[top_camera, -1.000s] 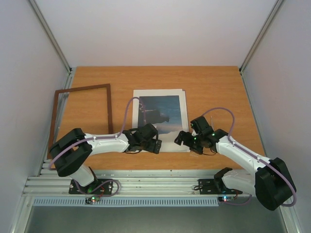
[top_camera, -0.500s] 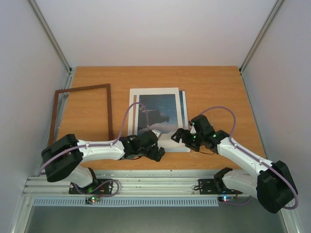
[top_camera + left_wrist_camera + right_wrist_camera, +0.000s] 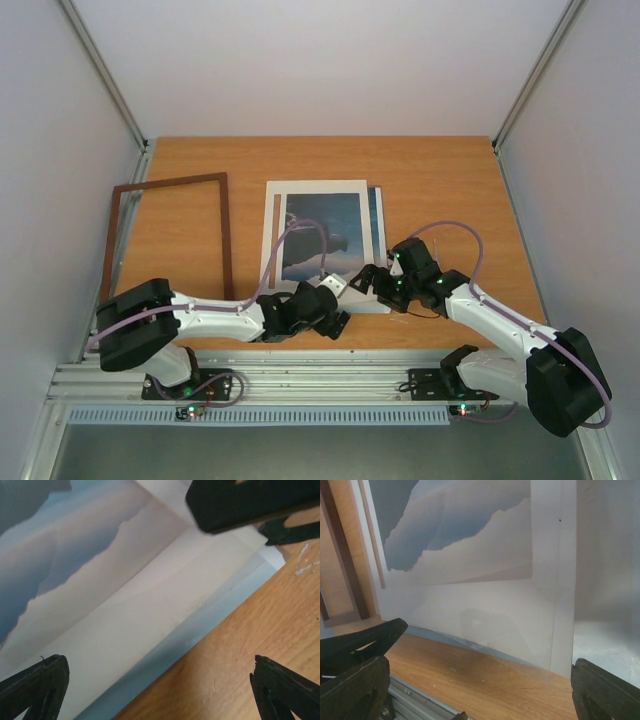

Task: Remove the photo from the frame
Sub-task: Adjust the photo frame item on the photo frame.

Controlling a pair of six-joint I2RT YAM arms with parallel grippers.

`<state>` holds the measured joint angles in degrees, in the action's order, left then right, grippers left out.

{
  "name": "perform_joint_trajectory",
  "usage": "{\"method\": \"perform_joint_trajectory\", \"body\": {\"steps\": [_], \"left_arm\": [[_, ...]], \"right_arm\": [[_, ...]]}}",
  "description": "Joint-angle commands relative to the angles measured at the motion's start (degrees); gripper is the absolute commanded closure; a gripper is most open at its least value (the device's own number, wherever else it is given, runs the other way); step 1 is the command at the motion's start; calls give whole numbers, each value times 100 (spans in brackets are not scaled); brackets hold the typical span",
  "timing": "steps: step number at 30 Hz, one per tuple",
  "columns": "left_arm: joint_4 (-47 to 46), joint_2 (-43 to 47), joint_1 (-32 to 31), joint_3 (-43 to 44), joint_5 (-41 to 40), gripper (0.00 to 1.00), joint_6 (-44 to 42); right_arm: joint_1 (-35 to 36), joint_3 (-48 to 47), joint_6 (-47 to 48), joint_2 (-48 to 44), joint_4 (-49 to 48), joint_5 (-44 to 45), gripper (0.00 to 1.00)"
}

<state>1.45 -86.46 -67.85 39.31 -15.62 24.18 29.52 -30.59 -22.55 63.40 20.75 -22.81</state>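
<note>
The photo (image 3: 325, 232), a blue mountain print, lies flat mid-table under a cream mat board (image 3: 272, 240); a blue strip of it shows past the mat's right side. The frame (image 3: 227, 235) lies apart at the left, with bare table showing through it. My left gripper (image 3: 338, 300) hovers open over the stack's near edge. In its wrist view the left gripper (image 3: 159, 687) has its dark fingers (image 3: 35, 685) spread over mat and bare table. My right gripper (image 3: 372, 283) stands open at the near right corner. Seen from its own wrist, the right gripper (image 3: 480, 690) faces the photo (image 3: 465, 530) and the frame (image 3: 342, 555).
The wooden table (image 3: 450, 190) is walled by white panels on three sides. An aluminium rail (image 3: 300, 380) runs along its near edge by the arm bases. A clear sheet (image 3: 560, 645) lies over the stack's near corner. The two grippers are close together there.
The mat shifted left on the print, baring a blue strip on its right. My left gripper slid right toward the stack's near corner; the right gripper edged slightly left.
</note>
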Motion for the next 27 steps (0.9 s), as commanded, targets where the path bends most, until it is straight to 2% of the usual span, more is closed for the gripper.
{"method": "perform_joint_trajectory", "body": {"steps": [1,8,13,15,20,27], "left_arm": [[-991,-291,-128,-85,-718,1,-497],[-1911,-558,-235,-330,-950,1,-672],[-4159,-499,-235,-1564,-1071,1,-742],[-4748,-556,-232,-1778,-1059,1,-893],[-4947,-703,-237,-1783,-945,1,-1407],[-5919,-1062,-236,-1920,-910,1,-2339]], "right_arm": [[1,-125,-133,-75,-133,-166,2],[1,-196,-249,-105,-133,-144,2],[1,-261,-305,-120,-99,-166,2],[1,-278,-327,-117,-93,-183,1],[1,-331,-355,-124,-71,-244,2],[1,-419,-354,-170,7,-264,2]]}}
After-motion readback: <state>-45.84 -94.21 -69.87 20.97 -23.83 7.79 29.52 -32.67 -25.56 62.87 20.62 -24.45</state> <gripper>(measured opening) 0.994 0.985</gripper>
